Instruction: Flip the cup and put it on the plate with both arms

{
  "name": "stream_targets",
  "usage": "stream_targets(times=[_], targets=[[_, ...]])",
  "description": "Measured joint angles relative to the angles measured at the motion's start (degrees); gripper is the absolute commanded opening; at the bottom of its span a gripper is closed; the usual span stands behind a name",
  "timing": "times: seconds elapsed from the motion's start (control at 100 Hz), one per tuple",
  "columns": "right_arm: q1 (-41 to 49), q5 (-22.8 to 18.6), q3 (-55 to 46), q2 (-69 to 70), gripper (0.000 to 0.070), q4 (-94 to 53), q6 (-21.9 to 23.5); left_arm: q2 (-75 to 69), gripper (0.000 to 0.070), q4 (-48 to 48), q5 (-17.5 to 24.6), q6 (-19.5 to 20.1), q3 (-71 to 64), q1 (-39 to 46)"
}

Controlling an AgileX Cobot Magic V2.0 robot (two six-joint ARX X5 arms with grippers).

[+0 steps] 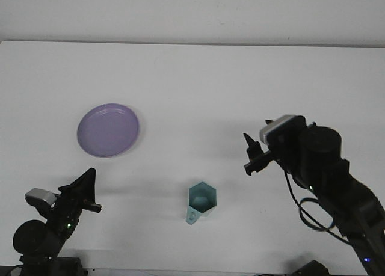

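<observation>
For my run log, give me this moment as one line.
cup: upright on table, free | plate: empty | right end effector: clear of cup | left end effector: rising

1. No text, label, brand or number is showing legibly on anything in the front view; the cup [201, 202], plate [108, 130] and table [198, 83] are bearing no readable marks.

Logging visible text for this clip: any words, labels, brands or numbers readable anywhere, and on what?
None can be read.
The cup, the plate and the table show no print.
The left gripper and right gripper show no legible marking; their camera housings are too small to tell.
</observation>
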Motion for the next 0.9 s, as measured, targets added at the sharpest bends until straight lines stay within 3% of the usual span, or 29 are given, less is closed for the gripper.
stream_targets(times=[0.25,0.46,0.57,0.62,0.75,0.79,0.9], targets=[[-6.2,4.9,-25.2,-20.7,0.0412,15.1,2.9,15.3,0.0013,-12.5,4.9,3.5,12.3,-3.4],[-8.8,8.9,-36.1,-32.6,0.0412,17.2,3.3,27.9,0.0013,-18.4,5.6,7.3,20.4,-10.7],[-9.7,9.0,-39.9,-36.6,0.0412,17.2,3.3,34.3,0.0021,-20.3,5.7,8.5,24.2,-15.9],[-10.0,9.0,-41.0,-37.6,0.0412,16.8,3.3,37.3,0.0059,-21.9,5.7,8.9,26.1,-18.4],[-10.1,9.0,-41.8,-38.3,0.0412,16.5,3.3,45.1,0.0315,-26.5,5.7,10.7,31.3,-24.9],[-10.1,9.0,-41.8,-38.3,0.0412,16.9,3.3,48.0,0.0344,-28.0,5.7,11.2,33.4,-27.0],[-10.1,9.0,-41.8,-38.3,0.0412,16.8,3.3,55.4,0.0347,-32.7,5.7,11.6,39.0,-31.1]])
